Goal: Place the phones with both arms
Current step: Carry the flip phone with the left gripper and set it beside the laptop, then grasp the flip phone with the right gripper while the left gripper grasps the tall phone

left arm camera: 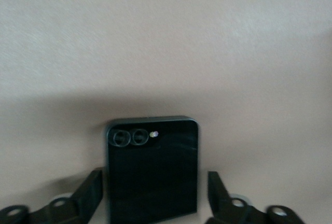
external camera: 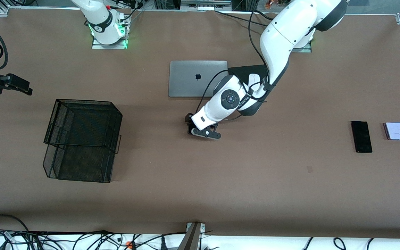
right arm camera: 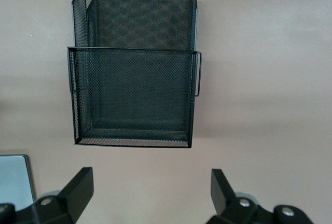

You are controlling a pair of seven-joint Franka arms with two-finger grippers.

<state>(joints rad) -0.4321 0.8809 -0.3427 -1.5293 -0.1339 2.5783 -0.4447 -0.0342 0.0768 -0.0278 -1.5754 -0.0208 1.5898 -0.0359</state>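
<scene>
Surface [external camera: 200, 194] plain brown. Flip phone [left arm camera: 151, 169] glossy black, two ringed lenses. Slab phone [external camera: 361, 136] black; other flip phone [external camera: 394, 131] pale lavender-white. Basket [external camera: 82, 139] black mesh. Laptop [external camera: 186, 78] silver. Arms white, dark grey bands.

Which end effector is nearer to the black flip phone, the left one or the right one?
Left. The left end effector is low over the black flip phone, one finger on each side. The right end effector waits at the right arm's end of the table, by the mesh basket.
</scene>
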